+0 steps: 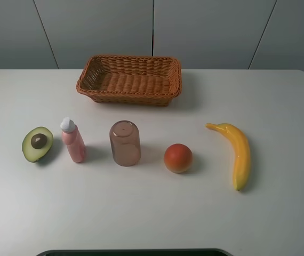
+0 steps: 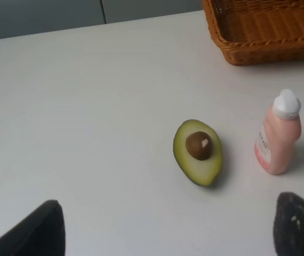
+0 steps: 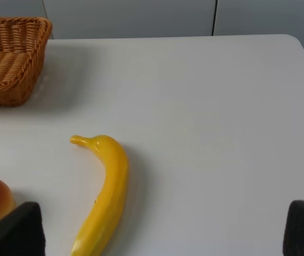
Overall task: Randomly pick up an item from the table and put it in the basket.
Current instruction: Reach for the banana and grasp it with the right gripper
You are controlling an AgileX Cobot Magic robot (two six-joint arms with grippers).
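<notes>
We see the banana (image 1: 239,152) lying on the tabletop (image 1: 141,213), right of the red-orange fruit (image 1: 178,158), well apart from the basket (image 1: 125,97). Left gripper (image 2: 165,234) and right gripper (image 3: 161,232) gape wide, empty.

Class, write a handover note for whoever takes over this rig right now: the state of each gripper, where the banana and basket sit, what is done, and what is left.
Left gripper: open, holding nothing, over the table near the avocado half.
Right gripper: open, holding nothing, close to the banana.
Things: the banana lies flat on the table at the right end of the row, with nothing touching it. The basket stands behind the row with nothing in it.
Done: nothing yet.
Left: grasp the banana, probably with the right gripper since it is nearest, carry it to the basket and release it.
</notes>
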